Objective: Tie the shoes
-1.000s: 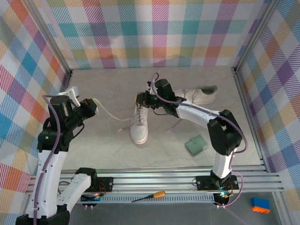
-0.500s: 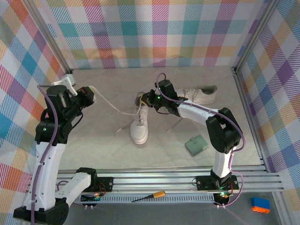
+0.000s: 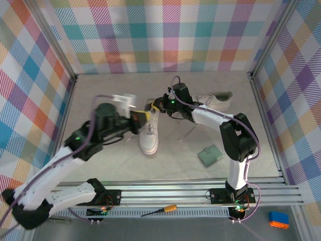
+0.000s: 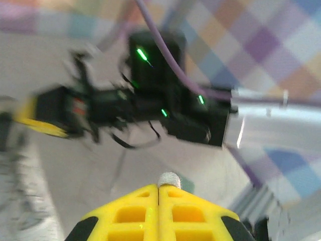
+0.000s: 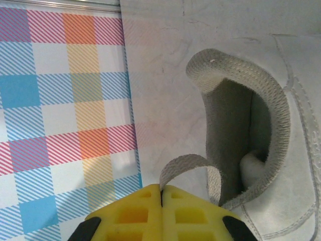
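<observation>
My left gripper (image 4: 159, 188) was pressed shut, its yellow fingers meeting along one seam. A small pale nub stood up between the tips, and I took it for the lace end (image 4: 169, 179), though the blur of that view left it uncertain. My right gripper (image 5: 161, 191) was likewise closed, pinching a flat grey-white lace loop (image 5: 184, 164) that arched out of the fingers and dropped back beside the grey-lined opening (image 5: 241, 125) of the near shoe (image 3: 149, 138).

The hold read to me as the middle of a knot. One hand held the loop up over the heel end, and the other held the free end close by, so the two could be crossed.

That shoe lay toe toward my bases near the middle of the table (image 3: 100, 160), with both grippers just beside its far end. The other shoe (image 3: 214, 102) lay well apart toward the back right, with no gripper on it.

My left arm stretched low and long on a diagonal from the near left corner, its wrist smeared in the overhead view. My right arm rose from its base, folded at the elbow, and ran its forearm leftward past the other shoe to the heel. A green pad (image 3: 209, 155) sat on the table near the right arm's elbow, apart from both shoes.
</observation>
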